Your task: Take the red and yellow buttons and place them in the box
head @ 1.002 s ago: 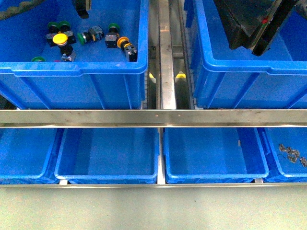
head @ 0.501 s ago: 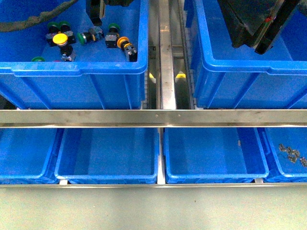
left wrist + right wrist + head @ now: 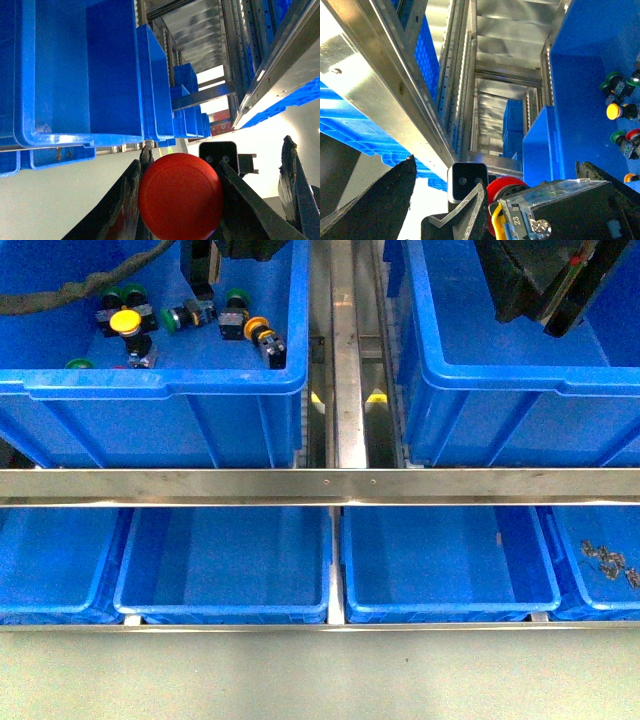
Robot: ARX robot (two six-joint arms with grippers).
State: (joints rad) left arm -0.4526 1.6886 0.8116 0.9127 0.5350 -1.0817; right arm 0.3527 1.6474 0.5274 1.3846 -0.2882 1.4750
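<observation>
- Down front, the near bins (image 3: pixel 225 600) under the steel rail (image 3: pixel 320 483) look the same as a second ago.
- In the far left crate (image 3: pixel 165 380) the loose switches haven't budged, yellow button (image 3: pixel 125 320) included. The right gripper (image 3: pixel 181 165) has swung in over it, clamped tight on a red button (image 3: pixel 180 200).
- Far right is the box (image 3: pixel 520 380). The left gripper (image 3: pixel 532 192) has slid rightward above it, closed round a second red button (image 3: pixel 506 187). My guess is that one drops next, then the right carries across.
</observation>
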